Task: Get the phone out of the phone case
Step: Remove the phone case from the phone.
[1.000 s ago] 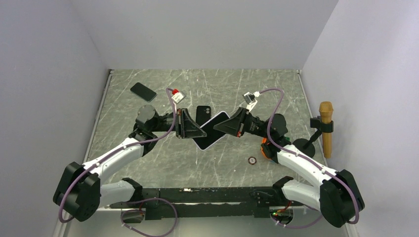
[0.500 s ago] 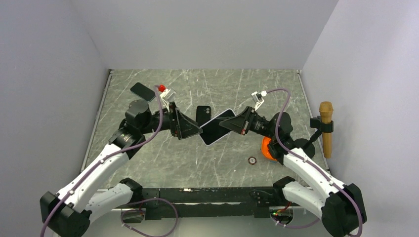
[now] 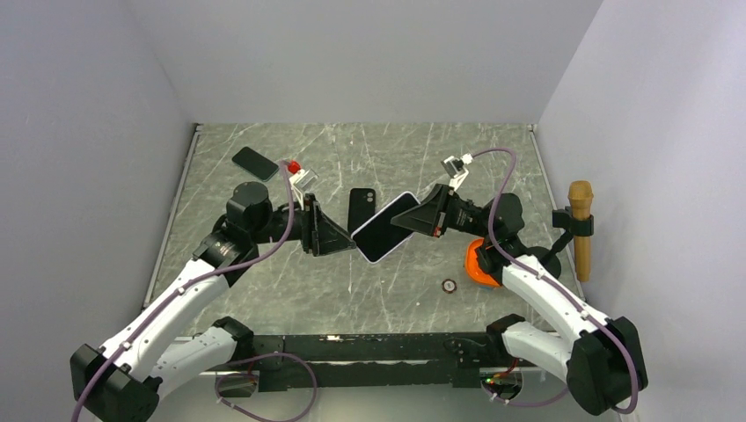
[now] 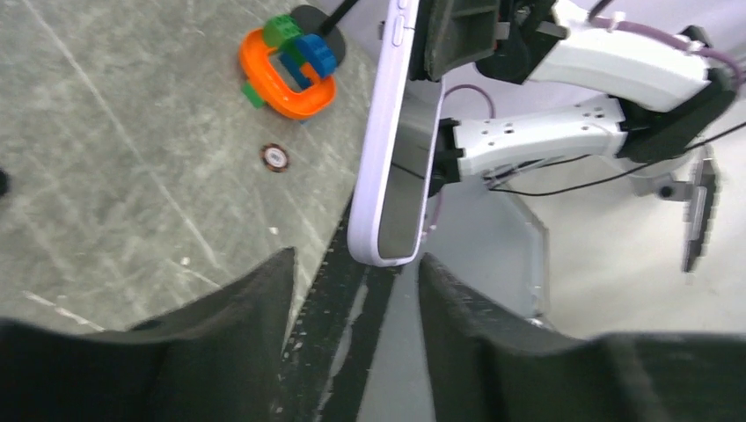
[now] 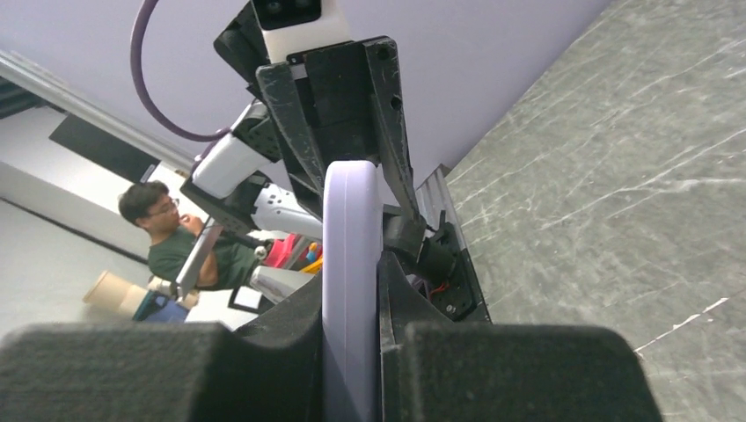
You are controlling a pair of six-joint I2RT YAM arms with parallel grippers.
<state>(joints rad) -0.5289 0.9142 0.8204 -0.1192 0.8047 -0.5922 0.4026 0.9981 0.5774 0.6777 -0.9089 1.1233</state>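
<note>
The phone in its lavender case (image 3: 384,230) is held in the air over the table's middle, tilted, with its dark screen up. My right gripper (image 3: 406,221) is shut on its upper right end. In the right wrist view the case (image 5: 350,220) stands edge-on, pinched in my right gripper (image 5: 352,299). My left gripper (image 3: 347,239) is open at the phone's lower left end. In the left wrist view the phone (image 4: 400,132) ends level with the tips of my left gripper (image 4: 356,264), touching neither finger.
A black phone (image 3: 362,204) lies flat just behind the held one, and another dark phone (image 3: 255,163) lies at the back left. An orange ring toy (image 3: 479,264) and a small round disc (image 3: 449,285) lie at the right. A brown microphone on a stand (image 3: 581,224) is at the right edge.
My right gripper still holds the phone up and has barely moved it. My left arm has moved only a little, and its gripper now sits just off the phone's end.
</note>
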